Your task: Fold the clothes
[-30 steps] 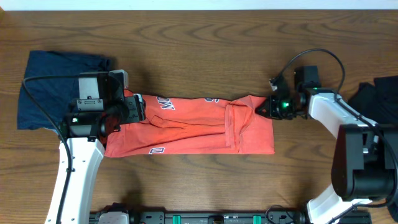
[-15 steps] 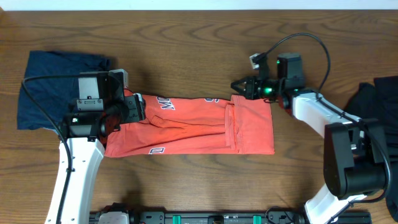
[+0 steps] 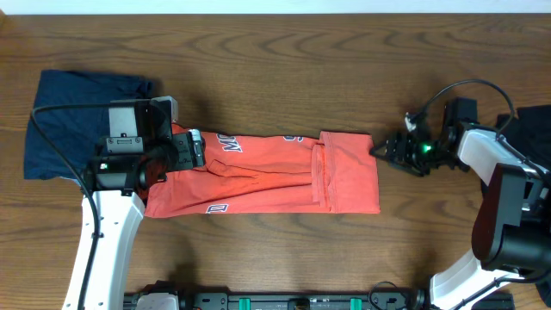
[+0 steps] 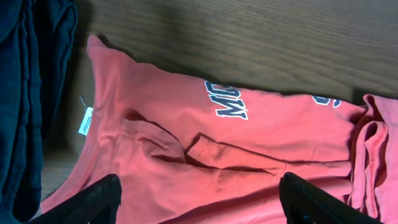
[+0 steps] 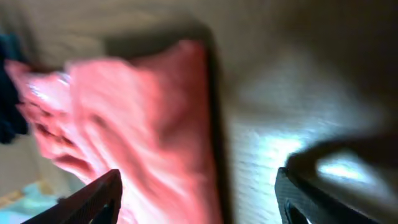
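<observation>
watching the red t-shirt (image 3: 267,176), i see it lying lengthwise across the middle of the worktop (image 3: 275,69), doubled along its length with the printed lettering up. my left end effector (image 4: 199,182) hangs over the shirt's left, collar end with its fingers spread wide and nothing between them. my right end effector (image 3: 383,148) sits just off the shirt's right edge, also spread and empty. its wrist view is blurred, so i can't judge the edge well from there. my worry is that closing on the right from here could pinch only the top layer or miss the cloth, and a lift would then pull the layers apart. on the left, the navy garment (image 3: 77,120) lies right beside the shirt, and a low grab could snag it too.
</observation>
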`<state>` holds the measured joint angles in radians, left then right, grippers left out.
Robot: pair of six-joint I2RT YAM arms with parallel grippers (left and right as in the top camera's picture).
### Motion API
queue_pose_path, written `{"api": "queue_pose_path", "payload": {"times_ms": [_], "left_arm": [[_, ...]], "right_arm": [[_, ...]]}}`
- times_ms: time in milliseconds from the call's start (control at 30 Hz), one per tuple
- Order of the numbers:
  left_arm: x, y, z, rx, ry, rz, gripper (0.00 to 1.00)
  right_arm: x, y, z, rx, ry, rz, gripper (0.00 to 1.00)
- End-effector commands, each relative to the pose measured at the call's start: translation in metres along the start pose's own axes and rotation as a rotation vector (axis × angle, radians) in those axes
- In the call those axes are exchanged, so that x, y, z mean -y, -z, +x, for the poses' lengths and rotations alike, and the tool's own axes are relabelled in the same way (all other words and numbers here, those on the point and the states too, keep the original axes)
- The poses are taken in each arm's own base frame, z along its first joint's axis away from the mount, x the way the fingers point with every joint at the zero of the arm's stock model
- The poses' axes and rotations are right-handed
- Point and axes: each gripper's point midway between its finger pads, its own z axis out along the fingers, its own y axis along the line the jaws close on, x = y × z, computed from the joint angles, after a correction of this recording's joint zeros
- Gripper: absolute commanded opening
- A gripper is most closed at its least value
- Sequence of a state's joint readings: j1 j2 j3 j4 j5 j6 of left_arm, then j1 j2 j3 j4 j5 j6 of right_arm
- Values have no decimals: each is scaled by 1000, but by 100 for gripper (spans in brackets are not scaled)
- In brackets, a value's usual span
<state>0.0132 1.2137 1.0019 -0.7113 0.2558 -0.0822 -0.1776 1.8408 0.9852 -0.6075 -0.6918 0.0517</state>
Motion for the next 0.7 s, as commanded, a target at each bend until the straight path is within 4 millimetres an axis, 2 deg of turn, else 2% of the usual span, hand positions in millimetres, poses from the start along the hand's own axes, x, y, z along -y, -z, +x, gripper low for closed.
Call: {"api": "queue_pose_path", "payload": {"times_ms": [0, 67, 133, 200, 300, 400, 467, 500, 533, 667], "left_arm": [[-1, 5, -2, 6, 7, -1, 84], [-1, 5, 0, 0, 8, -2, 84], [-1, 5, 1, -7, 9, -3, 84], [-1, 5, 3, -13, 10, -4, 84], [-1, 5, 3, -13, 10, -4, 85], [-1, 5, 3, -12, 10, -4, 84], [-1, 5, 3, -13, 10, -4, 84], [-1, 5, 3, -13, 10, -4, 84], [-1, 5, 3, -13, 10, -4, 84], [-1, 5, 3, -13, 10, -4, 84]], "right_arm": [[4, -10, 16, -35, 116, 58, 76], [5, -19, 28, -60, 125, 64, 72], [10, -26, 38, -75, 135, 80, 58], [11, -31, 43, -75, 149, 80, 49], [9, -37, 43, -55, 174, 59, 43], [-7, -39, 39, -31, 234, -29, 37], [-16, -38, 35, -13, 262, -77, 22], [-17, -37, 32, -5, 263, -84, 9], [-16, -36, 30, 1, 262, -82, 1], [-5, -24, 18, 25, 216, -47, 1]]}}
